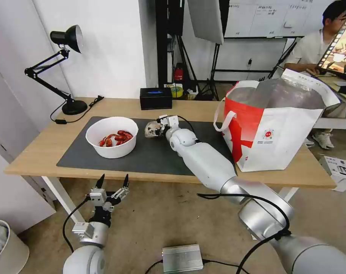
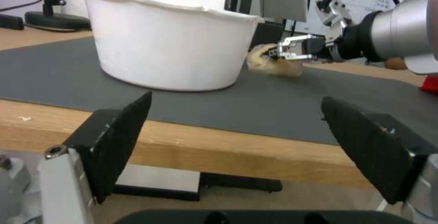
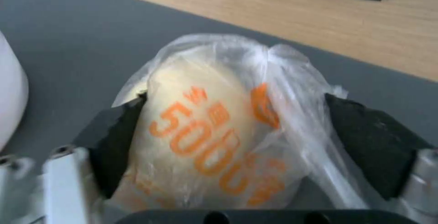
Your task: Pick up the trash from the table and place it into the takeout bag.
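- Right wrist view: orange print on the small clear bag [image 3: 219,135], tan lump inside; black pads [image 3: 123,138] spread wide on both its sides. Head view gives no such detail.
- Right gripper [image 1: 156,129] open around the small clear bag [image 1: 152,130] on the dark mat [image 1: 150,156], just right of the white bowl [image 1: 112,137] of crayfish.
- Right arm stretched forward over the table [image 1: 39,148].
- Takeout bag [image 1: 271,125] upright on the table's right end.
- Left gripper [image 1: 112,182] spread, empty, below the table's front edge, pointing at the bowl [image 2: 173,42].
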`<state>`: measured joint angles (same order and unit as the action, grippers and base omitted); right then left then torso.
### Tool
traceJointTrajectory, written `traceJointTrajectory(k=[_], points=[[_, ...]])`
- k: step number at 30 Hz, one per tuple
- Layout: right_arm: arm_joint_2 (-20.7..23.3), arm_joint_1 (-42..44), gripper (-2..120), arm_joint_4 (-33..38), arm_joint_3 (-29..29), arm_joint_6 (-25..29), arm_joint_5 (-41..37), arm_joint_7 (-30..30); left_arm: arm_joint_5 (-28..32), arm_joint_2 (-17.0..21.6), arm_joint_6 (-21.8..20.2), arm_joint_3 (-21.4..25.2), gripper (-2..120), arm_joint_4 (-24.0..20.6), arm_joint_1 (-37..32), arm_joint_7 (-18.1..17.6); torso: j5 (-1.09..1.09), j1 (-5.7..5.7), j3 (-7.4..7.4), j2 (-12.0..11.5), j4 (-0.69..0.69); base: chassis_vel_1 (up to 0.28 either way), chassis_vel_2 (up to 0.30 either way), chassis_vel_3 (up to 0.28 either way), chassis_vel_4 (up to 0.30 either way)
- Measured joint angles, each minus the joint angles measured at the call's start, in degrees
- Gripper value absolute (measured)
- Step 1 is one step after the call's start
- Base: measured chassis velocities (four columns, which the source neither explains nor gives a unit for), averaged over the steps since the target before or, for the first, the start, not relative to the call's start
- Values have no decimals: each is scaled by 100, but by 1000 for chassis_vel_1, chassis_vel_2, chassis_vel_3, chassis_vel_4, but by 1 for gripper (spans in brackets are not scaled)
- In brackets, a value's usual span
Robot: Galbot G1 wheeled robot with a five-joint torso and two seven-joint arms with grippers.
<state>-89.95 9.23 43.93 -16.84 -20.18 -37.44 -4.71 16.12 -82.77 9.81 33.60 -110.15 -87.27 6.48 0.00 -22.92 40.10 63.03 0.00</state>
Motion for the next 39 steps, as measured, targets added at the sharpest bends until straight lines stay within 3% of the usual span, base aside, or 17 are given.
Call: traceJointTrajectory(k=[12,14,18,21,26,35,37,39], points=[[4,77,45,54,90,-164,75,-119,24,-25,0,9,100,-38,-24,-2,0,1,0,0,0,0,0,0,0],[15,101,34,96,89,-151,73,-172,26,-32,0,32,100,-55,-30,-4,0,1,0,0,0,0,0,0,0],[44,143,24,164,83,-86,68,-232,28,-31,0,57,100,-68,-46,-5,0,0,0,0,0,0,0,0,0],[142,255,10,339,39,61,84,-314,38,-22,0,77,100,-80,-55,-6,0,0,1,0,-1,0,0,0,0],[276,346,3,582,28,99,75,-437,44,-12,0,85,100,-90,-52,-9,0,-1,1,0,-1,0,0,0,0],[894,532,3,1485,-143,191,-183,-590,45,-11,0,83,100,-102,-62,-11,0,0,1,0,-1,0,0,0,0],[1427,850,3,2223,-287,636,18,-457,46,-7,0,93,100,-129,-61,-13,0,0,1,0,-2,0,0,0,0],[1636,1026,3,2543,-329,951,281,-408,46,2,0,93,100,-128,-67,-12,0,0,1,0,-1,0,0,0,0]])
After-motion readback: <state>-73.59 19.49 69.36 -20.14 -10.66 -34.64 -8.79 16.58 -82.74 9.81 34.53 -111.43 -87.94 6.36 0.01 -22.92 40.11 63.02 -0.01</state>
